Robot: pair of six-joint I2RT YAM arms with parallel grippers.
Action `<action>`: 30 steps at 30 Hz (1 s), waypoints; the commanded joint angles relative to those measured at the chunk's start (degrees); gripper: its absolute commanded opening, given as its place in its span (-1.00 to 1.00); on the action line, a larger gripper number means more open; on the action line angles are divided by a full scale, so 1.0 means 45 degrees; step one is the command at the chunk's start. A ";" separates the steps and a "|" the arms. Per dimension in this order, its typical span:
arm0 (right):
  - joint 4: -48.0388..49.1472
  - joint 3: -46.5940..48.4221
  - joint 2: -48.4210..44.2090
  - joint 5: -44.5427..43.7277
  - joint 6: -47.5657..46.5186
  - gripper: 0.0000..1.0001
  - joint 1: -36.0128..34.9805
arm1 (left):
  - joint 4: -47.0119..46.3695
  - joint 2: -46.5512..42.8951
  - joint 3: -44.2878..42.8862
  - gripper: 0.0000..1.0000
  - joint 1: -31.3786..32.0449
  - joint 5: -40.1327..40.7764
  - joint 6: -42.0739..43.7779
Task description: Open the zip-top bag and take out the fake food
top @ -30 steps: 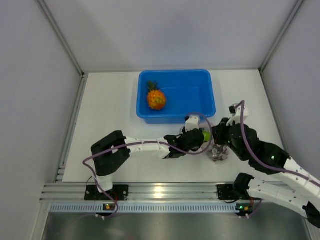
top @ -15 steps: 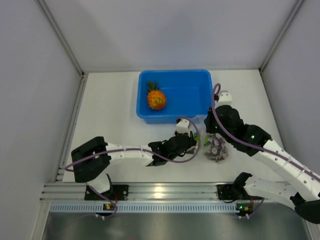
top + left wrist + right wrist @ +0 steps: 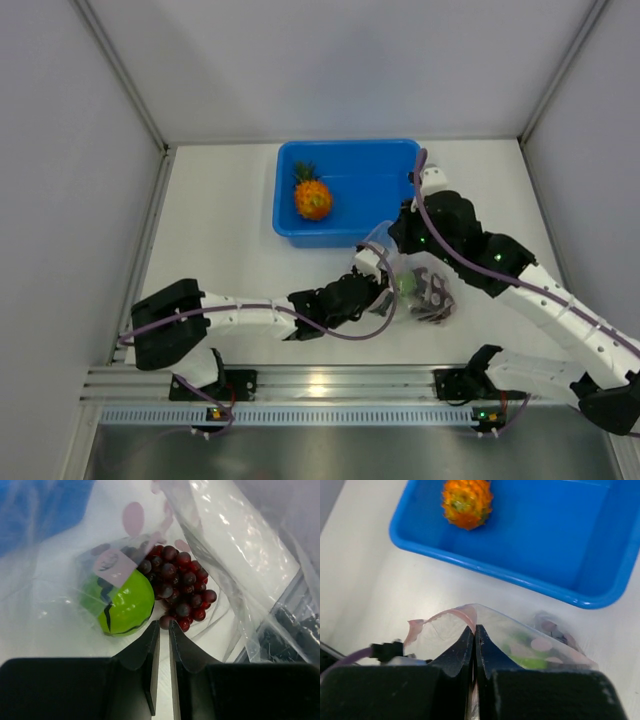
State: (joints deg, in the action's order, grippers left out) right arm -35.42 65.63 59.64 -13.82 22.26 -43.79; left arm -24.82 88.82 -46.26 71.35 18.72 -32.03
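White table point(image 3: 220, 220); clamps bag point(image 3: 510, 630) rim in right gripper point(image 3: 474, 629). Points left gripper point(image 3: 164, 626), jaws nearly together, grip unclear, at grapes point(image 3: 180, 587), 12 o'clock.

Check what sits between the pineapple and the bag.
Near wall of the tub, then a strip of bare table before the bag; the pineapple sits inside the tub. Right wrist view shows it.

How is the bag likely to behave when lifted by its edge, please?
Probably floppy: the bag sags and creases away from where the right tool pinches its edge. Its load would likely shift, since the grapes and green fruit seem to lie loose inside. The glossy film may slip.
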 commanded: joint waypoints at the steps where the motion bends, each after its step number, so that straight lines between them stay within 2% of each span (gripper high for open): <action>1: 0.1834 0.0379 -0.0458 0.1564 -0.0611 -1.00 0.0219 | -0.0833 0.0380 -0.0383 -0.64 0.0218 -0.0625 0.1257; 6: 0.2890 -0.0461 -0.1669 0.2758 -0.1294 -1.00 0.0219 | -0.0793 0.1023 -0.0677 -0.64 0.0218 -0.1113 0.2682; 11: 0.3027 -0.0833 -0.2703 0.2721 -0.1568 -1.00 0.0219 | -0.0189 0.1123 -0.0872 -0.62 0.0179 -0.0451 0.2529; 14: 0.2658 -0.0989 -0.2997 0.2759 -0.1626 -1.00 0.0219 | 0.0338 0.1045 -0.0989 -0.57 0.0024 0.0174 0.1886; 19: 0.2461 -0.1809 -0.3798 0.3013 -0.1393 -1.00 0.0200 | 0.2461 0.0927 -0.1613 -0.52 -0.0523 0.1167 0.0187; 24: 0.2013 -0.2006 -0.4229 0.4087 -0.0574 -1.00 0.0200 | 0.4594 0.0441 -0.2200 -0.37 -0.0680 0.3006 -0.1257; 30: 0.2050 -0.1811 -0.4522 0.5511 0.1145 -1.00 0.0200 | 0.6957 -0.0048 -0.3175 -0.28 -0.0758 0.3418 -0.2002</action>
State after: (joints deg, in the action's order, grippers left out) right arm -28.73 55.86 41.41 5.54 22.28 -43.68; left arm -1.39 91.94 -56.49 68.88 29.69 -36.25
